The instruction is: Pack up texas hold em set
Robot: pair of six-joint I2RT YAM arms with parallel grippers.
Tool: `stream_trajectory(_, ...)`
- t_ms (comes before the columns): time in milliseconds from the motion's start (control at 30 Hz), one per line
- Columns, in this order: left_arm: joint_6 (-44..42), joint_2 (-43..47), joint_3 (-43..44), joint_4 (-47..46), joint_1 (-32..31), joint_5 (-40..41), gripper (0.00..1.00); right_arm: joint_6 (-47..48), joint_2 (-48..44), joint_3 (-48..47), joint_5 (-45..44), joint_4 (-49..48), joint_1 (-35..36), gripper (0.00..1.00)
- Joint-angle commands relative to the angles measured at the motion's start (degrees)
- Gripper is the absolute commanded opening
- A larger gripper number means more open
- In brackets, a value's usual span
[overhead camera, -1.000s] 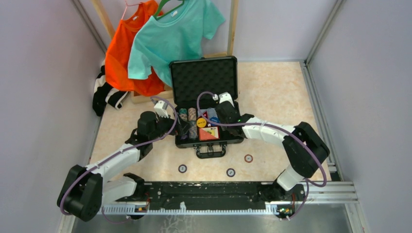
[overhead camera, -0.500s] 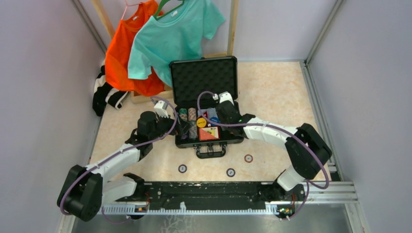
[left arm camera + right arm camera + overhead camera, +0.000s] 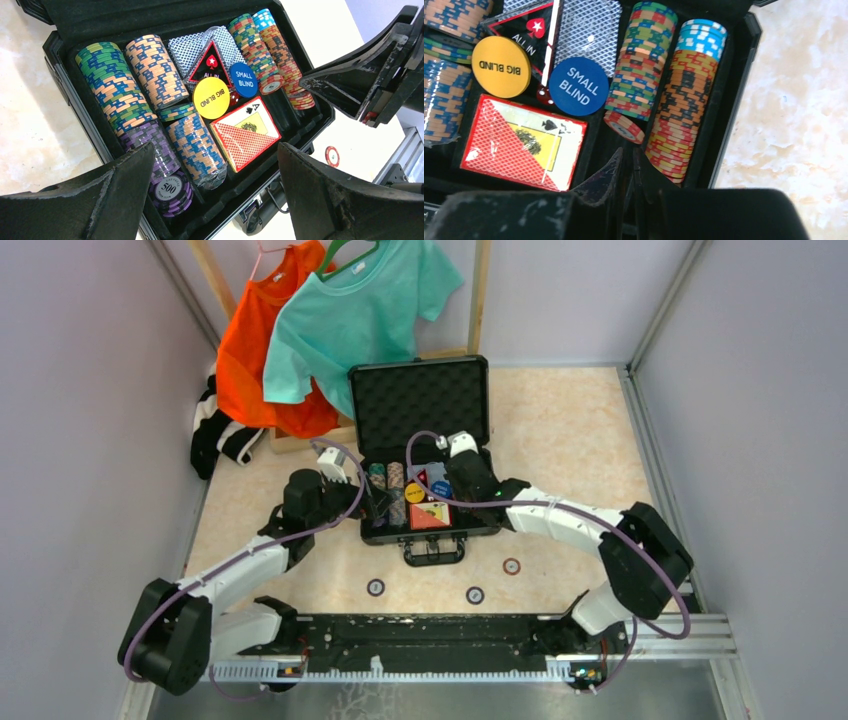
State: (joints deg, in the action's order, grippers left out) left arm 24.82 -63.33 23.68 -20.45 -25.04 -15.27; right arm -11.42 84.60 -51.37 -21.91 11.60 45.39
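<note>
Your right end effector (image 3: 627, 152) is clenched almost to touching, with nothing that I can see between its fingers. It hangs low inside the open black hard briefcase (image 3: 733, 95), which lies on the pale marbled worktop (image 3: 560, 440) with its foam-lined lid (image 3: 420, 405) standing up. Just beyond those fingers a single red-and-cream poker chip (image 3: 624, 126) leans at the end of the green-and-red chip row (image 3: 640, 60). Push carelessly and you could flip it out of the slot or shove the row askew.

Your left end effector (image 3: 214, 155) is released wide over the case's near-left corner. If the lid swings down while either arm is there, it will hit them.

The round yellow "big blind" button (image 3: 501, 66) and the round blue "small blind" button (image 3: 578, 86) lie loose beside the red-orange card box (image 3: 524, 142). They may sit proud and keep the lid from closing.

Three loose chips (image 3: 376, 587) (image 3: 475, 595) (image 3: 511, 566) lie on the worktop in front of the case. Latch now and you leave them out.
</note>
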Motion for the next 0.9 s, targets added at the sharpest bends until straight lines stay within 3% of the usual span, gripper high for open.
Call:
stream_trajectory(0, 0.0, 0.5, 1.0, -0.7, -0.3, -0.7, 0.97, -2.7, 0.3, 0.1, 2.0, -2.6, 1.2, 0.05)
stream_trajectory(67, 0.1, 0.1, 1.2, -0.8, -0.3, -1.1, 0.97, -3.1, 0.6, 0.5, 2.7, -3.4, 1.2, 0.00)
stream_trajectory(867, -0.4, 0.0, 1.2, -0.2, -0.3, -0.2, 0.97, -2.3, 5.8, 0.3, 4.6, -7.3, -4.2, 0.00)
